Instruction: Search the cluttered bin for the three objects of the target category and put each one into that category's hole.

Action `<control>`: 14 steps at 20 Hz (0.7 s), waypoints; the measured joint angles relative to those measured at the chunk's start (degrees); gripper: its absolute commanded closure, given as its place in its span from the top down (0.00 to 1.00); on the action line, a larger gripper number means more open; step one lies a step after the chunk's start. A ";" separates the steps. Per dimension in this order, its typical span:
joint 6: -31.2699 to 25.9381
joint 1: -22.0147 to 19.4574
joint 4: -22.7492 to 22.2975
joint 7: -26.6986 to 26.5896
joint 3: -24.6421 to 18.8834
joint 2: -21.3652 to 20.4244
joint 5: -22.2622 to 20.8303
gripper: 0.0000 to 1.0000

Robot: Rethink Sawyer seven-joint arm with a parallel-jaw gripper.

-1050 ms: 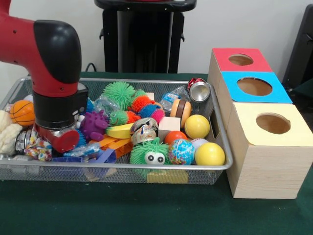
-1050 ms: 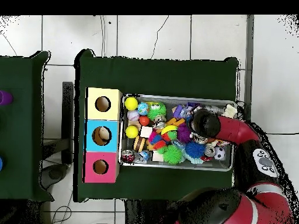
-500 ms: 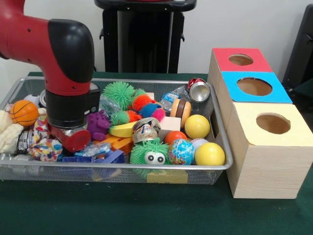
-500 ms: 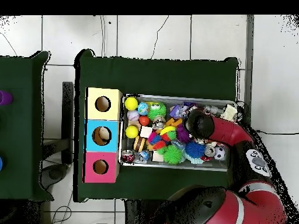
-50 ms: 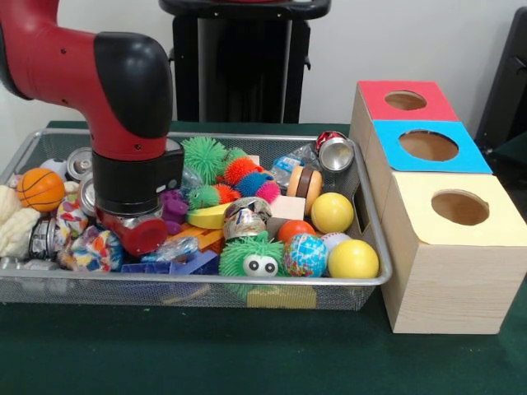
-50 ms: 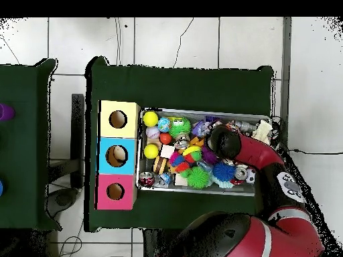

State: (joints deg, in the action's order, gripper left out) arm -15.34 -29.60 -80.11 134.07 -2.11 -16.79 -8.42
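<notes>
The wire mesh bin (image 5: 206,284) is packed with toys. Two yellow balls (image 5: 332,212) (image 5: 353,259), a globe ball (image 5: 305,254) and a small orange ball (image 5: 294,229) lie at its right end, and an orange basketball (image 5: 39,189) at its left. A green fuzzy toy with eyes (image 5: 257,257), spiky balls (image 5: 203,156), a banana (image 5: 210,217) and a purple spiky toy (image 5: 173,206) fill the middle. My gripper (image 5: 136,234) is down in the clutter left of centre, just left of the purple toy; its tip is buried among the toys. The overhead view shows the gripper (image 6: 221,142) over the bin, right of its middle.
The wooden box right of the bin has a red hole (image 5: 405,100), a blue hole (image 5: 428,146) and a yellow hole (image 5: 459,207). A can (image 5: 335,153) lies in the bin's far right corner. More cans (image 5: 80,163) and wrapped packets (image 5: 86,251) lie beside the arm.
The arm has slid steadily rightward in the front view, toward the bin's middle, covering more of the purple spiky toy and uncovering cans behind it on the left.
</notes>
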 measured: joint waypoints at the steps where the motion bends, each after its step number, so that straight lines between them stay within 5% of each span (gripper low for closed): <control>1: 0.18 0.04 -0.19 0.00 0.01 0.00 0.46 0.00; 14: 3.04 5.97 -3.19 0.20 1.62 0.16 8.31 0.00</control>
State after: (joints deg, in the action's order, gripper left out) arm -12.30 -23.63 -83.31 134.27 -0.49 -16.63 -0.12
